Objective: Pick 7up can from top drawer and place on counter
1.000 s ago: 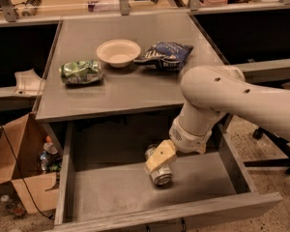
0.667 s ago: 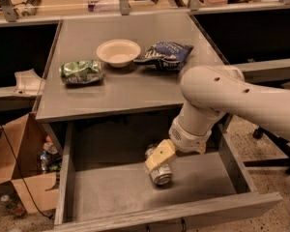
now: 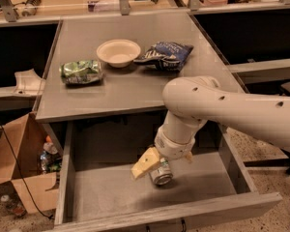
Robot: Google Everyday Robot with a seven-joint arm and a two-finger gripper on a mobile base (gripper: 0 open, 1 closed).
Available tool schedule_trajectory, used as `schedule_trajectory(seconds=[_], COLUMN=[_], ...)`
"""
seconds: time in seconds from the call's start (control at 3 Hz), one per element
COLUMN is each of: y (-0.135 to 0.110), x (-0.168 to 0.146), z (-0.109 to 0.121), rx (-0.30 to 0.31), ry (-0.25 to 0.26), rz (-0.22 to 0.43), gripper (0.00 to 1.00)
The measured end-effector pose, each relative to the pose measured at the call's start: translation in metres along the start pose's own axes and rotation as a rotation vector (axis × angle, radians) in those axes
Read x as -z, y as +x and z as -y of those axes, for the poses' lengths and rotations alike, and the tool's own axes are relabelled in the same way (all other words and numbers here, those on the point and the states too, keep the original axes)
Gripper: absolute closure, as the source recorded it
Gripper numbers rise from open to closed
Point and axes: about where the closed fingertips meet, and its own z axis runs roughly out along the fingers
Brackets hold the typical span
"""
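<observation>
The counter has one bowl, one blue bag, one green bag; the top drawer holds one 7up can. The gripper is at it; it is open, not yet gripping the can.

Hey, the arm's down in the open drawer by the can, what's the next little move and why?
Probably have the claw move around the 7up can and close on it before lifting: the claw sits right against the can, which lies on its side on the top drawer floor, not yet raised toward the counter.
</observation>
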Motion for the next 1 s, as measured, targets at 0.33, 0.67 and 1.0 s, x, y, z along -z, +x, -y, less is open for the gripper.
schedule_trajectory(seconds=[0.33, 0.67, 1.0], y=[-0.015, -0.016, -0.026], x=[-0.015, -0.015, -0.025], z=[-0.015, -0.016, -0.012], rx=[-0.018, -0.019, -0.056], ry=[-0.008, -0.008, 0.004], rz=[-0.009, -0.01, 0.004], gripper=[0.0, 0.0, 0.0])
